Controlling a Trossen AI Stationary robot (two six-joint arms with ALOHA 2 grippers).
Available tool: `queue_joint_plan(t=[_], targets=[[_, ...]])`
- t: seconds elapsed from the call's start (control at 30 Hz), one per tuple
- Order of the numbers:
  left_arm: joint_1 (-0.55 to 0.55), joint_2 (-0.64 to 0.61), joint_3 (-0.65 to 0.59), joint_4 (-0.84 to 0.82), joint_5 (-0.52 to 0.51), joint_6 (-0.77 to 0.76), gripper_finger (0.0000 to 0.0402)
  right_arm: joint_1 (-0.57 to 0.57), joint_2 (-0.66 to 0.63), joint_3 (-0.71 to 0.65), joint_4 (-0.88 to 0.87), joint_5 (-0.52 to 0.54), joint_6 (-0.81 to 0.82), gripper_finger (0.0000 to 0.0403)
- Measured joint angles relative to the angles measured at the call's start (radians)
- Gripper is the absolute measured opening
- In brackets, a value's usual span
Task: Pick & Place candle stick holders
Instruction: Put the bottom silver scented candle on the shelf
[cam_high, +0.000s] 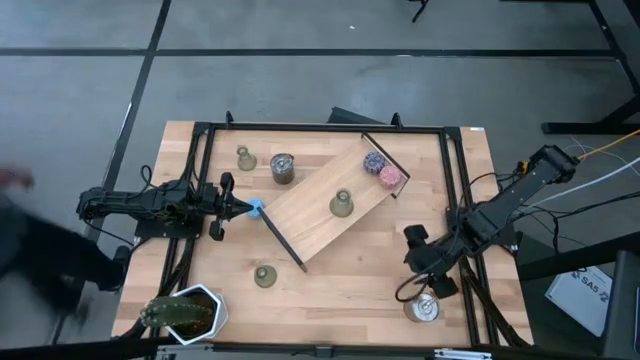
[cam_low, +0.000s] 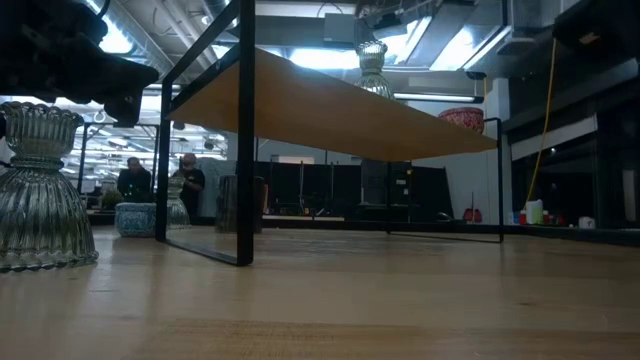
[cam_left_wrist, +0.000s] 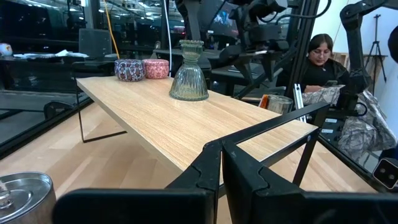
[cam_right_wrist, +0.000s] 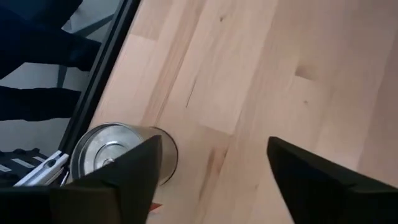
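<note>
Left gripper (cam_high: 240, 207) clenched, empty, at shelf (cam_high: 310, 215) corner, table 9 o'clock. Holders: one (cam_high: 245, 158) at 11, one (cam_high: 264, 276) at 7, one (cam_high: 341, 204) on shelf. Right gripper (cam_high: 428, 270) released, empty, above silver tin (cam_right_wrist: 99, 149) at 5; only right wrist view shows gap.

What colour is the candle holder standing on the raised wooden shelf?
Olive-green ribbed glass candle holder, clearest in the left wrist view.

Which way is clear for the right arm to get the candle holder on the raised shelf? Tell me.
Probably from above. The candle holder stands alone mid-shelf, the pucks off at one end. The right hand hangs open near the silver tin beside the shelf, nothing between.
</note>
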Motion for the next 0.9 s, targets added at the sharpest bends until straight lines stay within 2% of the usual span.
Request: queue_joint_plan(t=[0.27,0.67,0.9], targets=[[0.0,0.0,0.0,0.0,0.0,0.0,0.001,0.039,0.0,-0.007,-0.009,0.033,0.078,0.0354],[0.0,0.0,0.0,0.0,0.0,0.0,0.0011,0.217,0.0,-0.007,-0.012,0.052,0.171,0.0374],[0.0,0.0,0.0,0.0,0.0,0.0,0.0012,0.232,0.0,-0.007,-0.018,0.063,0.214,0.0392]])
